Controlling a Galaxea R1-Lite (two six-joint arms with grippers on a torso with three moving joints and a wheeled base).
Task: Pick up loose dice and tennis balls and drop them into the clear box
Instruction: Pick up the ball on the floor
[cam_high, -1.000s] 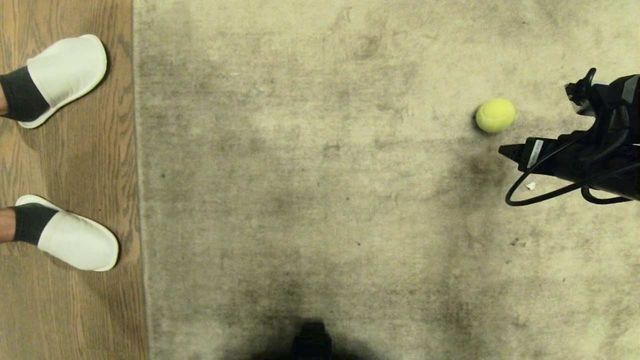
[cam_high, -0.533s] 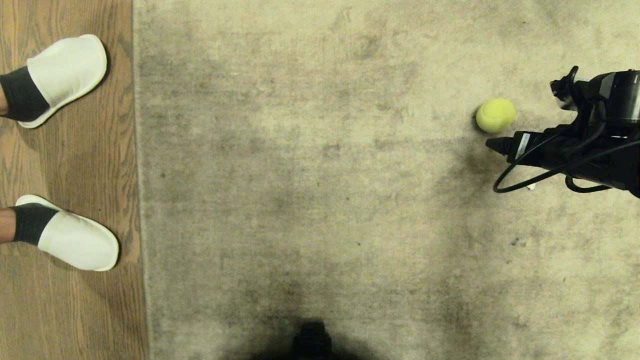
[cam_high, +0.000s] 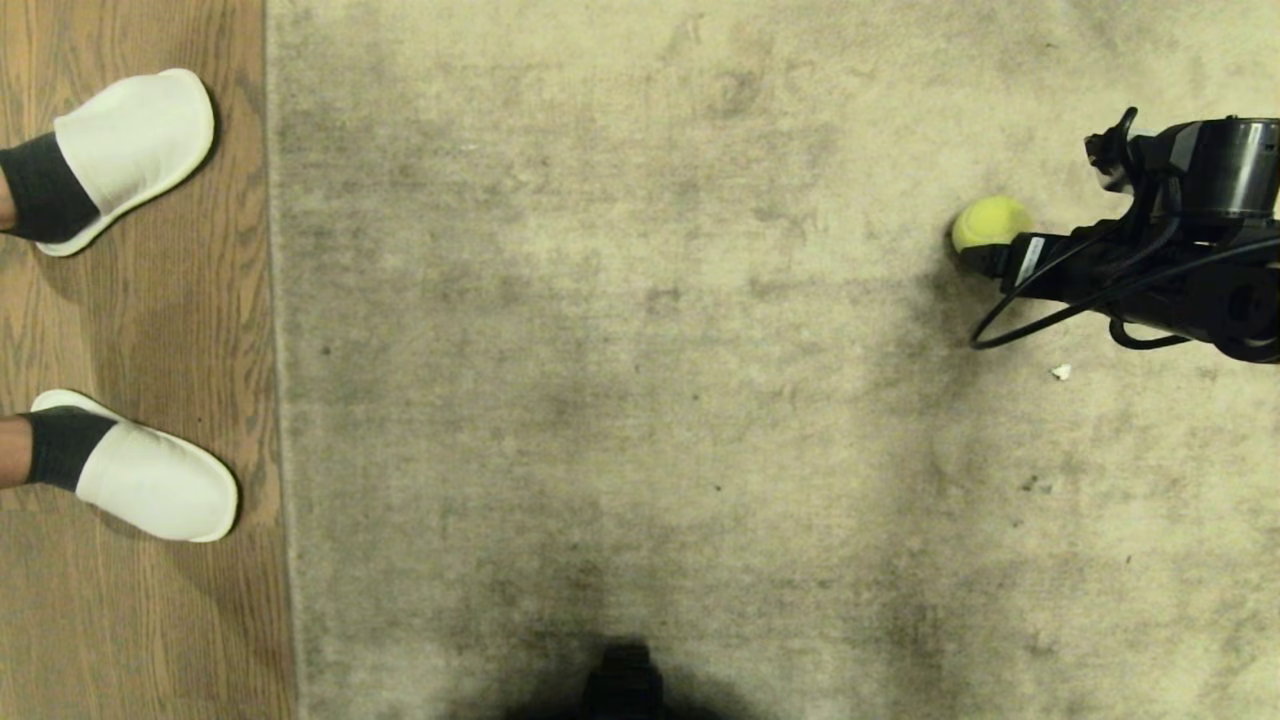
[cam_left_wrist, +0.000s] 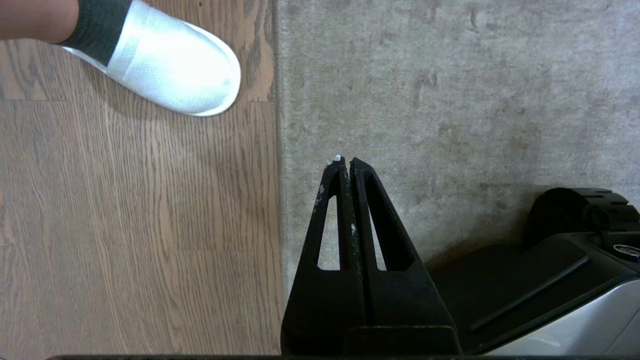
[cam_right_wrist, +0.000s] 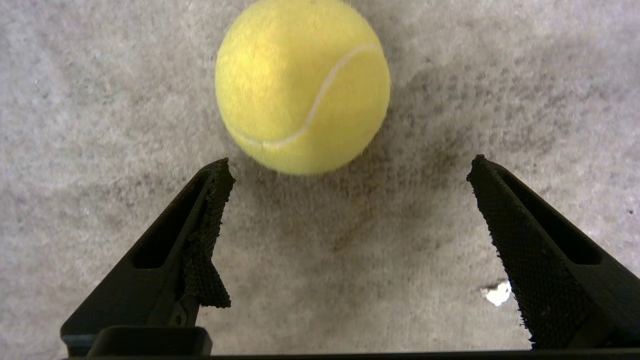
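The ball (cam_high: 988, 222) lies on the rug (cam_high: 640, 330) at the right of the head view, a little above mid-height. The right arm's black wrist crosses in from the right edge and hides the ball's lower right side. In the right wrist view the ball (cam_right_wrist: 302, 86) fills the upper middle of the frame, its white seam curving across the fuzzy yellow face. The right gripper (cam_right_wrist: 350, 167) hangs over the rug with its jaws spread wide and nothing between them. The ball sits just beyond the fingertips, nearer the finger (cam_right_wrist: 200, 225) at lower left than the one at lower right, and apart from both. That nearer finger's pad is frayed and hangs loose. A small white scrap (cam_right_wrist: 497, 293) lies on the rug by the lower-right finger; the head view shows the scrap (cam_high: 1061, 372) below the arm.

The left gripper (cam_left_wrist: 346, 162) shows in the left wrist view, at bottom centre, its fingers pressed together and holding nothing, over the seam between rug and wood floor (cam_left_wrist: 135, 225). The robot's dark base (cam_left_wrist: 550, 280) fills the lower right there.

The rug is pale beige, worn and mottled with grey patches. The wood floor (cam_high: 130, 620) runs down the left strip of the head view, where a person's two feet in white slippers (cam_high: 135, 150) and dark socks stand at upper and lower left.
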